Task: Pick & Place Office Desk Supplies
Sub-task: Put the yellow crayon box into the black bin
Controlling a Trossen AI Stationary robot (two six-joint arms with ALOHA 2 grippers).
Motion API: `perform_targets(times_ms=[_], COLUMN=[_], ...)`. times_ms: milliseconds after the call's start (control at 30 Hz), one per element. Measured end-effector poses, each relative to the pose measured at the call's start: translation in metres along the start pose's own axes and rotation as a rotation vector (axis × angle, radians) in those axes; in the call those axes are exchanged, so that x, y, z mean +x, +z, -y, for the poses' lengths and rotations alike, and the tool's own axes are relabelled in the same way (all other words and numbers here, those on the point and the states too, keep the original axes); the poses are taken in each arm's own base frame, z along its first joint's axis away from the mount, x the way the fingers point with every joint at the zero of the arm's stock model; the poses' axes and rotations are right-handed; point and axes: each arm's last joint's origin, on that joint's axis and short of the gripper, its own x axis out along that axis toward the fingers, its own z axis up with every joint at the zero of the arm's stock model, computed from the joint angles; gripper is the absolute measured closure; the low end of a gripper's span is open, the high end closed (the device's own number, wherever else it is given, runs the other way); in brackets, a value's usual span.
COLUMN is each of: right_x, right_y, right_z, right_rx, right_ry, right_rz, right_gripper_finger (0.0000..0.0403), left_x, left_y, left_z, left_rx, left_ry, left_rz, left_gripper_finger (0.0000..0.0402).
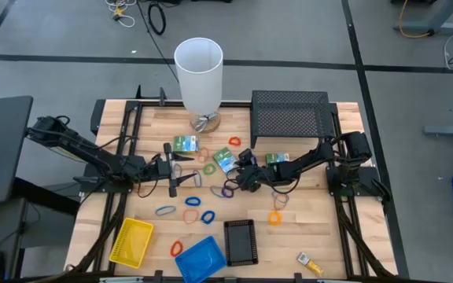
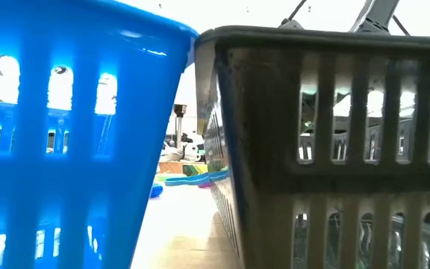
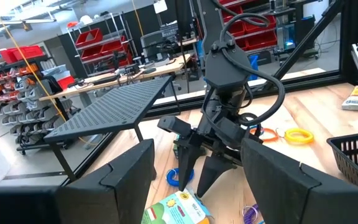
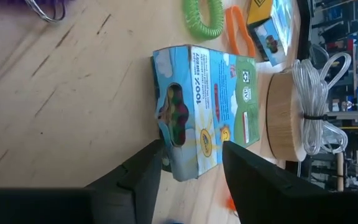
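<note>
From above, the left gripper (image 1: 181, 174) hovers with fingers spread, empty, near a green box (image 1: 185, 143). The right gripper (image 1: 241, 174) sits beside another box (image 1: 225, 161). Low down, the blue tray (image 2: 66, 134) and black tray (image 2: 334, 149) fill the view. The right wrist shows parted fingers (image 4: 142, 171) around the box's (image 4: 204, 106) end, not clenched.

The table (image 1: 305, 236) is pale wood in planks, matt, its grain plain in the right wrist view. The printed box (image 4: 204, 109) at centre frame there looks like glossy card with colour print. The blue tray (image 2: 66, 134) and black tray (image 2: 334, 149) filling the low view are slotted moulded plastic, the blue one translucent. The mesh rack (image 1: 289, 114) at upper centre of the high view is matt black perforated metal. The rubber-band loops (image 1: 192, 202) look coiled and ridged.
</note>
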Motion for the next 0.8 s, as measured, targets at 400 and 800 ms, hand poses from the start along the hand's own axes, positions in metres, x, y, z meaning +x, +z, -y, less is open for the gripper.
perform_targets(times_ms=[400,800], right_x=[0.0002,-0.0034], right_y=[-0.0009,0.0020], right_z=[0.0003,-0.0028], right_rx=[-0.011,-0.013], right_ry=[-0.007,-0.071], right_rz=[-0.014,-0.067], right_gripper_finger=[0.0305,0.0399], left_x=[0.0000,-0.0001], left_y=[0.0004,0.0009], left_z=[0.0005,0.0004], left_rx=[-0.007,-0.018], left_ry=[-0.020,-0.019], left_rz=[0.008,0.013], left_gripper_finger=[0.0156,0.0156])
